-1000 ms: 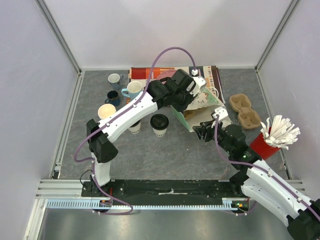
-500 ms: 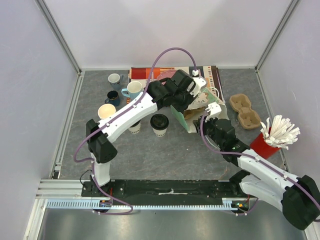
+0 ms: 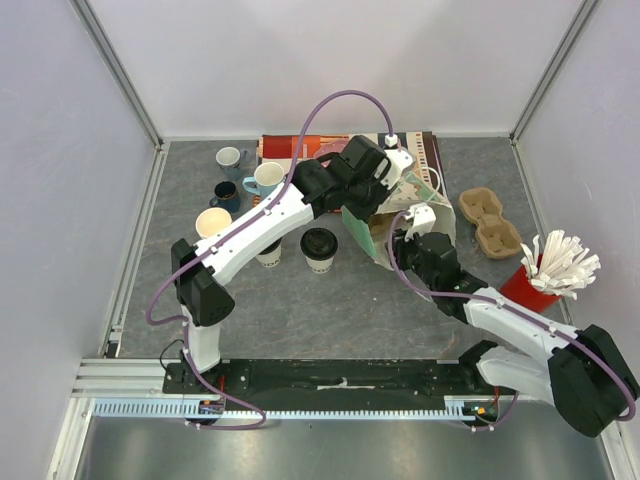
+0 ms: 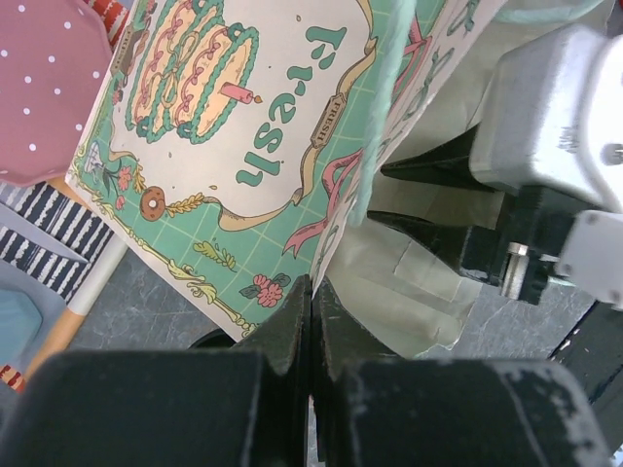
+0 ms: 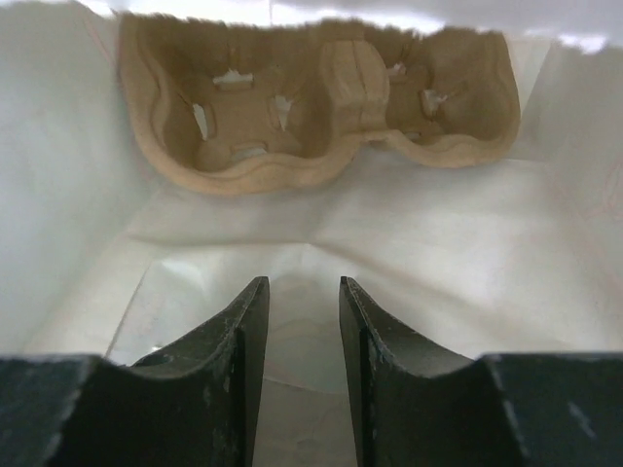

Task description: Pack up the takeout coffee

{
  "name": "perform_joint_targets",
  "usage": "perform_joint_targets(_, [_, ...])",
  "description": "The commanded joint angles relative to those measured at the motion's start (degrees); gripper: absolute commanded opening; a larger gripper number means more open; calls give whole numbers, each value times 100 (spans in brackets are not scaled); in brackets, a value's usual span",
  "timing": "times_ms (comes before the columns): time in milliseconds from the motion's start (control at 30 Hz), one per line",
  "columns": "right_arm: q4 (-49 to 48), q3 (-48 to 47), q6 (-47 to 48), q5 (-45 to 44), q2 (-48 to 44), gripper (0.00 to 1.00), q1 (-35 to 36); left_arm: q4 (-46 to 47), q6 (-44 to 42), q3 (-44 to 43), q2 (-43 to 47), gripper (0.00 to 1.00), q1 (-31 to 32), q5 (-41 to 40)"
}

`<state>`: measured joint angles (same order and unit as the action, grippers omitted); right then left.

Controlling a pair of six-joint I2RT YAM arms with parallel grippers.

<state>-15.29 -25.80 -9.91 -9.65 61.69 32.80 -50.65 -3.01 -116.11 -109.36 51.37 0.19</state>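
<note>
Leftmost, three mugs (image 3: 266, 178) stand at the worktop's (image 3: 300, 310) rear, with an open cup (image 3: 213, 222) just before them and a lidded cup (image 3: 319, 245) upright nearer centre, both outside the bag (image 4: 243, 195). Centre: the left tool (image 4: 311, 292), pressed together, pinches the bag's rim, while the right tool (image 5: 302, 287) is inside the bag, spread and empty, facing a carrier (image 5: 321, 97) at its far end. Right: second carrier (image 3: 487, 220), red cup (image 3: 530, 290) of white sticks (image 3: 560, 262).

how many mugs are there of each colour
white mug: 1
light blue mug: 1
navy mug: 1
total: 3
</note>
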Motion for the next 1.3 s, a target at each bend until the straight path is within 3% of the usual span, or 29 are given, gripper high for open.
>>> perform_joint_targets(0, [588,-197,-81,-248,308,43,16,442,-148,-377,231,2,-40,95])
perform_joint_targets(333, [1203,-882,-292,-230,1081,44,7,530,-393,-421,205,2,-40,560])
perform_joint_targets(467, [1222,-1032,-370,-239,1161,52,7,539,-692,-140,205,2,-40,790])
perform_joint_targets(633, [-120,-462,-661,-309,583,56,8,609,-1017,177,205,2,-57,1053])
perform_joint_targets(733, [-1709,-57,-801,-485,528,56,7,671,-1079,230,170,2,-84,1071])
perform_joint_targets(800, [-1933,-135,-793,-582,703,56,7,688,-1079,212,152,2,-93,1150])
perform_joint_targets(933, [-1882,-425,-1038,-512,1335,55,-1,697,-1009,186,126,2,-92,1159])
perform_joint_targets(1033, [-1741,-452,-1511,-205,1293,54,-1,688,-965,230,152,2,-84,1098])
perform_joint_targets(1133, [-1129,-461,-2065,-501,1039,56,7,636,-930,273,161,2,-93,1089])
perform_joint_targets(1267, [-669,-303,-3539,-1310,853,69,-10,583,-772,414,161,2,-84,1177])
